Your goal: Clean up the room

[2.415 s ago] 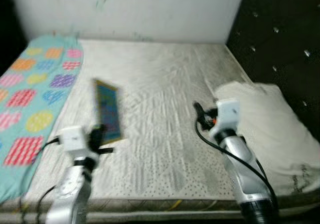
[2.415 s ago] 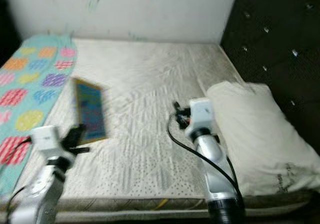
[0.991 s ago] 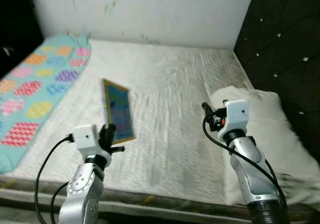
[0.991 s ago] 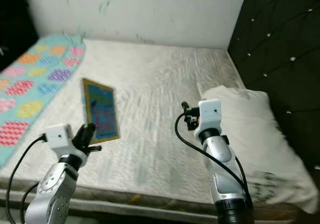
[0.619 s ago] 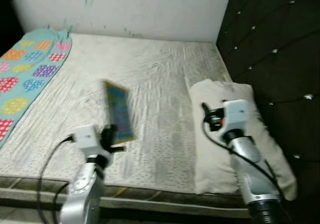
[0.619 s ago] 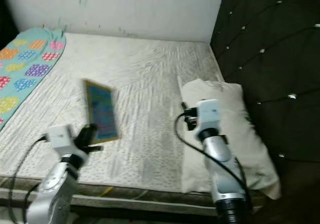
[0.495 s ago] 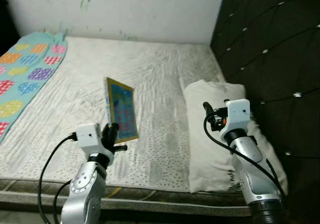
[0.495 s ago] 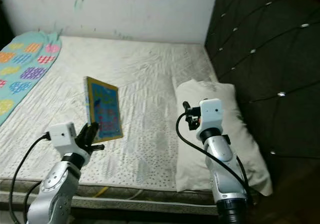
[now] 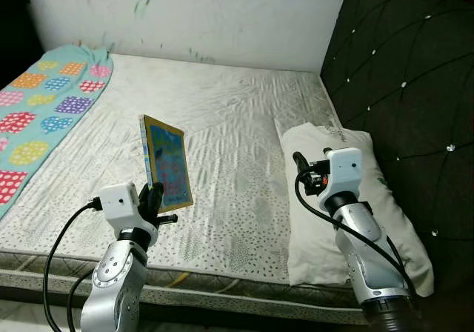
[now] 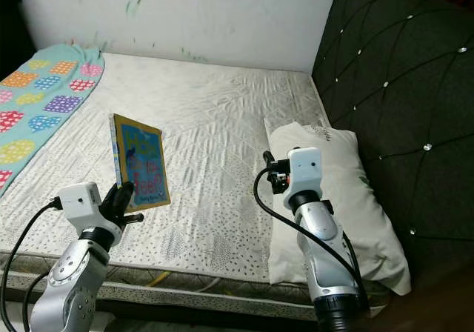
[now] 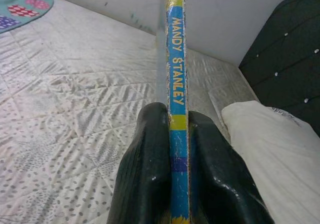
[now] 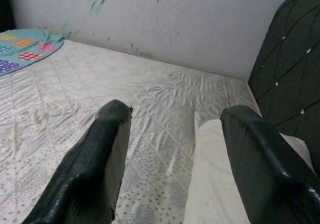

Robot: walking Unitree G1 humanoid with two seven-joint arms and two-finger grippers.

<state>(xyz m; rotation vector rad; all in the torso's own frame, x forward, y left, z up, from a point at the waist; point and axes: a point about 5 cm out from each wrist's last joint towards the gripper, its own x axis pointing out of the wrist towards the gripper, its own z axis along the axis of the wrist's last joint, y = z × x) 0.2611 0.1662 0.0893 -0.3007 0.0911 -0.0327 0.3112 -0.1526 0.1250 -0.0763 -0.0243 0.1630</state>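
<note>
We hold the book (image 9: 166, 164) upright in our left gripper (image 9: 152, 198), its long axis rising straight out from the fingers (image 11: 150, 169), which pinch its lower spine above the near edge of the bed (image 9: 244, 132). Our right gripper (image 12: 175, 169) hangs spread wide and empty over the pillow (image 9: 348, 191), so the left arm carries the job.
</note>
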